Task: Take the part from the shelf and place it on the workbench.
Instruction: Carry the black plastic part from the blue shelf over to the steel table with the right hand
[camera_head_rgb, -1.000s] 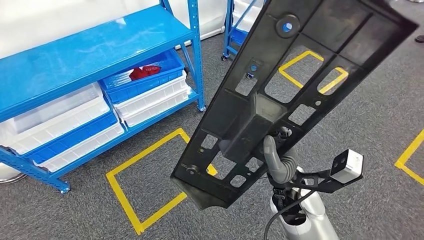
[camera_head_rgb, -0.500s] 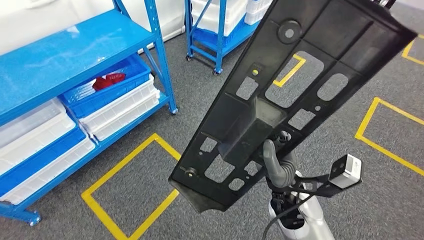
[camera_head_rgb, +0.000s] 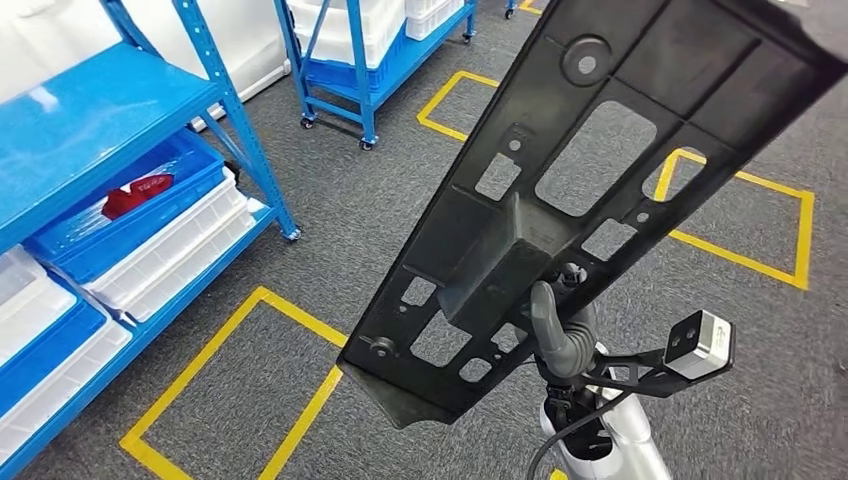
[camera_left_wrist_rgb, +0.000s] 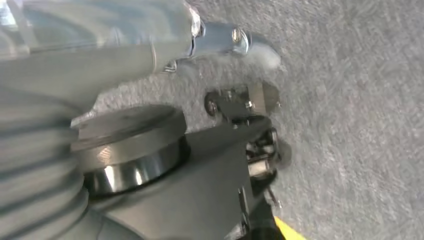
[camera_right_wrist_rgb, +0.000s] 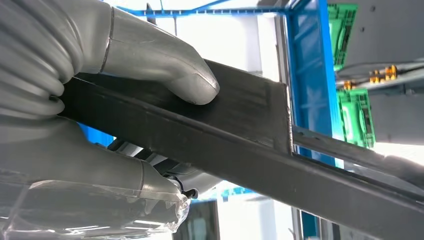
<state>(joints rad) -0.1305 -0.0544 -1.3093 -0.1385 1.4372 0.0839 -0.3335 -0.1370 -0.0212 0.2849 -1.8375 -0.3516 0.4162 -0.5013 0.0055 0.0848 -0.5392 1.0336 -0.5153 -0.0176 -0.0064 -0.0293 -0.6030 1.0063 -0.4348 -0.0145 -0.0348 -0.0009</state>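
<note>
The part is a long black plastic panel with several cut-outs and ribs. It slants up from low centre to the top right of the head view. My right hand grips it near its lower end, the thumb lying up against its underside. In the right wrist view the grey thumb presses on the panel's dark edge, with the other fingers under it. The left wrist view gives a blurred ribbed cover of my left hand above grey carpet; its fingers cannot be made out.
A blue shelf with white and blue bins stands at the left, with a red item in one bin. A second blue wheeled rack stands behind. Yellow tape squares mark the grey carpet.
The whole picture has shifted: the shelves and floor marks slid to the left as the camera turned right. The panel stays in my right hand at the same pose.
</note>
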